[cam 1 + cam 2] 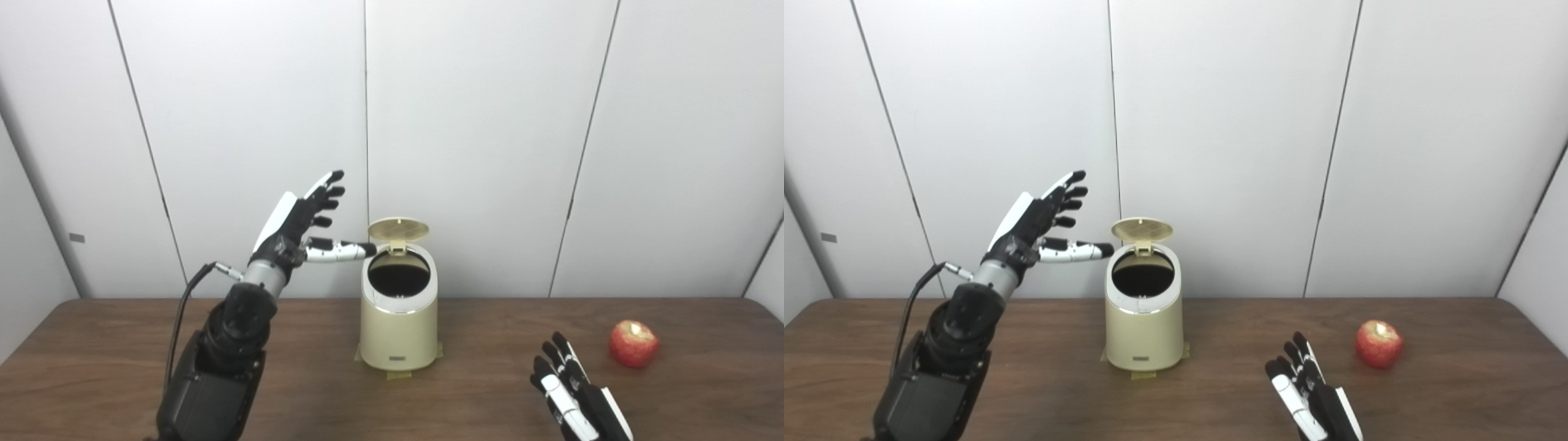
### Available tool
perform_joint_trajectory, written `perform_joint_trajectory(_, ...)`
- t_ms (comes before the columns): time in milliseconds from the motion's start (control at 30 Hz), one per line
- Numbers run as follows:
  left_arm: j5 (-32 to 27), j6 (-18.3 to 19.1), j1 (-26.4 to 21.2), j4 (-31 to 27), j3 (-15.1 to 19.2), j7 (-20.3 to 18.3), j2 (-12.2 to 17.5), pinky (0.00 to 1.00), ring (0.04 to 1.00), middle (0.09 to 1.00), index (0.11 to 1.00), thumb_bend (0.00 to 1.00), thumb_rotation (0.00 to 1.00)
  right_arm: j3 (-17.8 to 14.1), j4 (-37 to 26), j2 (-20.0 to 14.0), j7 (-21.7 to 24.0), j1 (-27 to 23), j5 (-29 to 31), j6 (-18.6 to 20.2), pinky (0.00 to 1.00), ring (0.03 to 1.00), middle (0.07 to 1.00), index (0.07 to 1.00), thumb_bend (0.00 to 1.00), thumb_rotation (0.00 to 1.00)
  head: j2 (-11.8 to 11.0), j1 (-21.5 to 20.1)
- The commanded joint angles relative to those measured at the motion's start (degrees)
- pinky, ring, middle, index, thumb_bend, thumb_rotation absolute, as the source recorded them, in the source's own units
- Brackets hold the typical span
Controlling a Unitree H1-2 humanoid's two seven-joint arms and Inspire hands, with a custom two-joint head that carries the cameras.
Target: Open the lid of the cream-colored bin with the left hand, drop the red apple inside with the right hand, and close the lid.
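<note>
While the lid (398,229) stands open, apple (633,343) lies beyond right robot hand (572,392).

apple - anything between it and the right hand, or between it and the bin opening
Nothing visible. Only bare table lies between the right hand and the apple. The bin has its lid up, and the left hand sits beside the opening, not over it.

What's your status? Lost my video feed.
Left hand open, raised beside bin; lid up. Right hand open, empty. Apple on table, path unobstructed.
</note>
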Motion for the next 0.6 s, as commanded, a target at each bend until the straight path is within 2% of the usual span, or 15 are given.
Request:
perform_joint_trajectory(0,-0.94,-1.47,-1.14,-3.3,1.17,1.05,0.94,0.85,0.892,0.893,0.959,0.73,0.07,-0.25,-2.08,-0.27,0.53,-1.99,0.46,-1.61,0.91,0.948,0.975,1.0,0.71,0.57,0.15,0.03)
perform_joint_trajectory(100,-1.28,-1.96,3.2,-6.06,1.69,1.6,0.84,0.79,0.845,0.869,0.945,0.72,0.06,-0.29,-2.52,-0.5,0.64,-1.85,0.44,-1.41,0.9,0.944,0.97,0.987,0.69,0.57,0.41,-0.1)
perform_joint_trajectory(300,-2.39,-2.93,9.5,-9.24,2.28,2.66,-0.24,0.76,0.831,0.862,0.92,0.67,0.08,-0.36,-3.41,-1.05,0.81,-1.64,0.5,-0.97,0.89,0.934,0.965,0.977,0.69,0.55,1.08,-0.16)
perform_joint_trajectory(433,-4.71,-2.5,13.8,-11.38,3.35,3.27,-2.22,0.8,0.842,0.863,0.911,0.62,0.2,-0.39,-4.11,-1.36,0.7,-1.59,0.51,-0.43,0.89,0.931,0.965,0.974,0.68,0.52,1.45,-0.13)
perform_joint_trajectory(567,-4.64,-1.67,17.19,-13.54,4.28,4.68,-4.0,0.81,0.841,0.861,0.915,0.55,0.36,-0.91,-5.08,-1.7,0.53,-1.34,1.18,-0.39,0.89,0.932,0.969,0.971,0.68,0.48,2.14,-0.6)
